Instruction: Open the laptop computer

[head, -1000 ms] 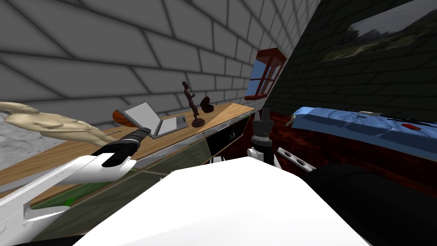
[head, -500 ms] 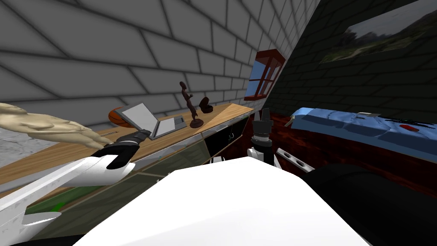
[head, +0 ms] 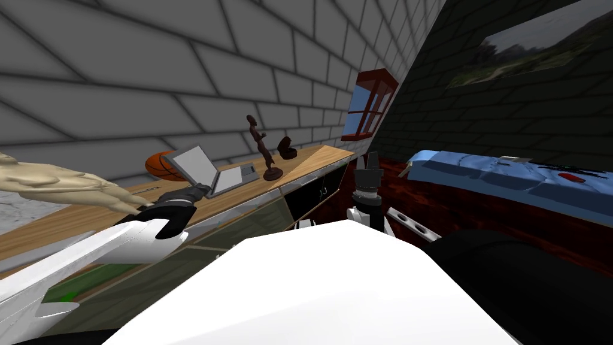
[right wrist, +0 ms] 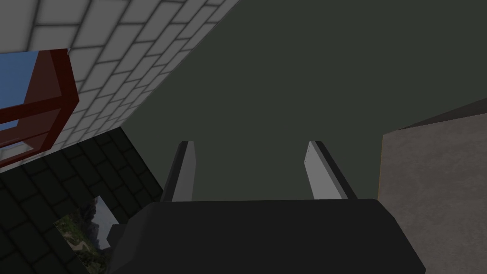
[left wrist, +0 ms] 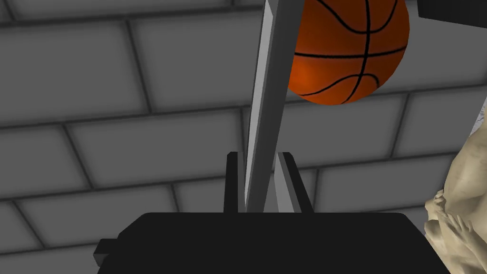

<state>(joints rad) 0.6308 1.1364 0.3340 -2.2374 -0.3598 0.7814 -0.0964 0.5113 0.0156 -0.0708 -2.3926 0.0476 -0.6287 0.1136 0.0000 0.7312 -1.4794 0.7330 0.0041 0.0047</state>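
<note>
A grey laptop point(head: 211, 172) stands open on the wooden cabinet top point(head: 311, 157), its lid point(head: 191, 164) raised and leaning back toward the brick wall. My left gripper point(head: 202, 190) is at the lid's near edge. In the left wrist view the lid point(left wrist: 268, 95) runs as a thin grey slab between the two fingers, and the left gripper point(left wrist: 260, 181) is shut on it. My right gripper point(head: 367, 160) hangs upright beside the cabinet's right end, and its right wrist view shows the right gripper point(right wrist: 259, 171) open with nothing between its fingers.
An orange basketball point(head: 158, 165) lies behind the lid, and appears as the basketball point(left wrist: 349, 52) past the lid's edge. A dark figurine point(head: 263, 150) and a small dark object point(head: 287, 148) stand right of the laptop. A pale statue point(head: 54, 179) lies left. A blue bed point(head: 509, 176) is at right.
My left hand has drawn back very slightly with the lid in its grip. More of the basketball shows behind the lid. The head view has shifted a little.
</note>
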